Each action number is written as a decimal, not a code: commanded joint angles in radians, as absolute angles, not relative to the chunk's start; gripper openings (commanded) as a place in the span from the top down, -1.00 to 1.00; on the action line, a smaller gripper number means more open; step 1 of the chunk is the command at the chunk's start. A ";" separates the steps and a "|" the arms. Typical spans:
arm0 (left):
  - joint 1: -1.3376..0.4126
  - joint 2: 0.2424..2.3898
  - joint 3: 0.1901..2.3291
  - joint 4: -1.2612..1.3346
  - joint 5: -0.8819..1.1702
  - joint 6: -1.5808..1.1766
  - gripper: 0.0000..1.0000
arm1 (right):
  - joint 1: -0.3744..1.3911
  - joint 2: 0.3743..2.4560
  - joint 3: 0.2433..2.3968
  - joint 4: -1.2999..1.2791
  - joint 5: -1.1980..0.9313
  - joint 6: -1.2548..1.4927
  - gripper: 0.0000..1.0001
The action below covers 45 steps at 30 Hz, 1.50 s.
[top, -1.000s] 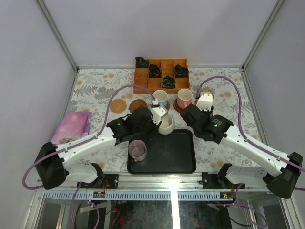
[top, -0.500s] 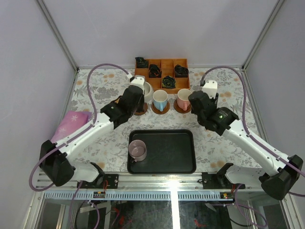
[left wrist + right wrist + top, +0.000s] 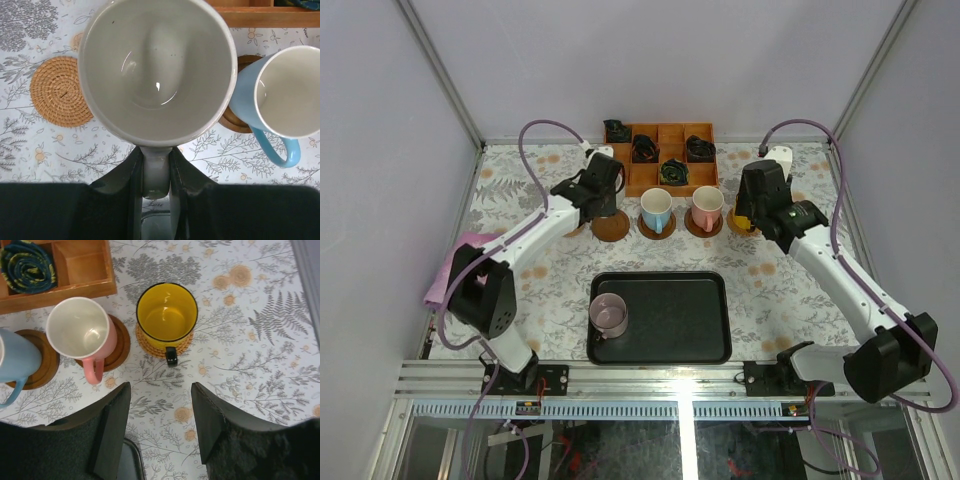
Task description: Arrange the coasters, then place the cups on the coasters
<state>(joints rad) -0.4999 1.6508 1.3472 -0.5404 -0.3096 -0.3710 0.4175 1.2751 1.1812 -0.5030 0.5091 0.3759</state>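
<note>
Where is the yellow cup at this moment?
In the right wrist view, the yellow cup sits on a tan woven coaster at the right end of the row, just right of the pink cup.

I've open table (image 3: 755, 300) between the black tray (image 3: 680, 325) and the blue cup (image 3: 656, 207) and pink cup (image 3: 707, 205) — also right of the yellow cup (image 3: 166, 315). Far side is tight — the orange box (image 3: 670, 134) stands just behind them.

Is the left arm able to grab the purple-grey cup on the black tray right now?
Probably not yet. The left gripper has its jaws shut on the handle of the white cup, so it is busy. The purple-grey cup sits alone on the black tray, with nothing over it.
</note>
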 commanded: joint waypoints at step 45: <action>-0.454 1.742 1.223 -0.331 -0.198 -0.443 1.00 | 0.411 1.359 1.243 -0.460 0.361 0.337 -0.16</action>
<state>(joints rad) -0.4625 1.7641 1.2240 -0.4564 -0.1909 -0.4366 0.4160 1.3575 1.1976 -0.4870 0.3725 0.3431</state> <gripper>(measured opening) 0.183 0.584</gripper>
